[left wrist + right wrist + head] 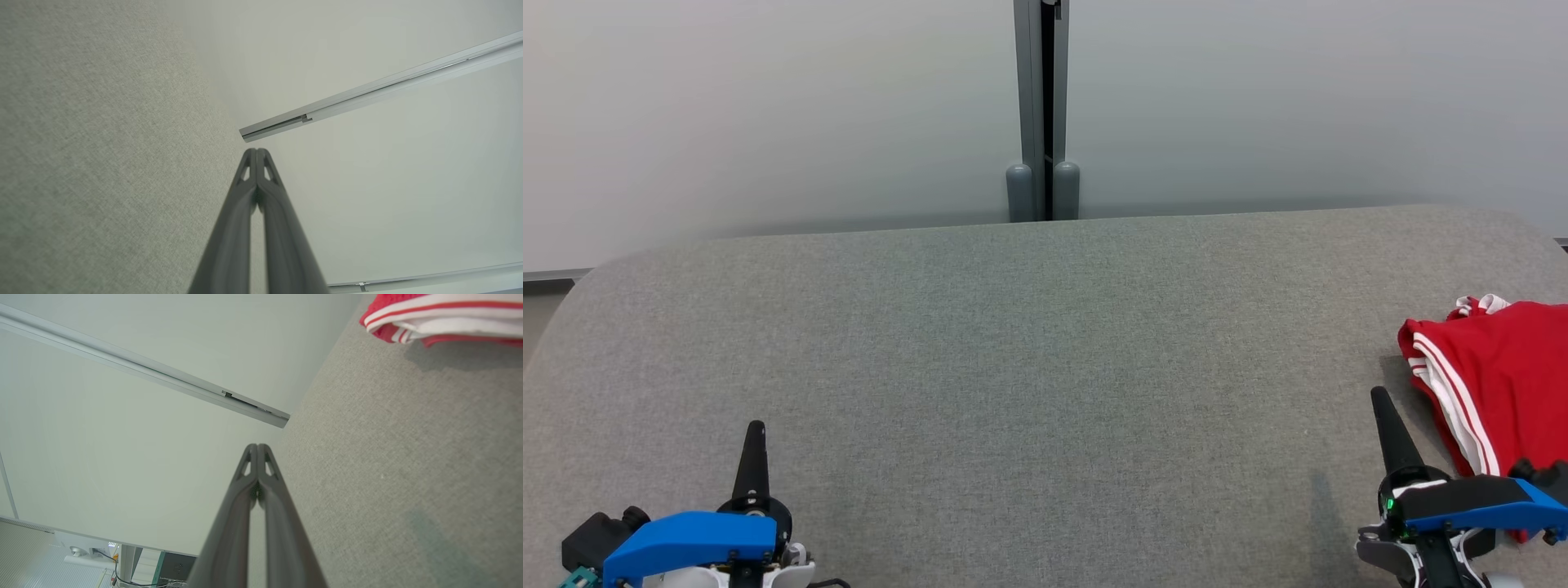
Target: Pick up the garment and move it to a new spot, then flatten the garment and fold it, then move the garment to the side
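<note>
The left claw (pixel 756 431) is clenched, fingers pressed together on nothing, over the grey tabletop (pixel 1045 367). The right claw (pixel 1380 402) is clenched and empty too, its tip just beside the garment (pixel 1503 367). The garment, red with white stripes, lies folded at the tabletop's right side. The head view's edge cuts off its far part.

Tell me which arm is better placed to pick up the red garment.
Right. The red garment lies on the grey surface beside the right gripper; the left gripper sits far across it. Both are shut, so the right would need to open first.
</note>
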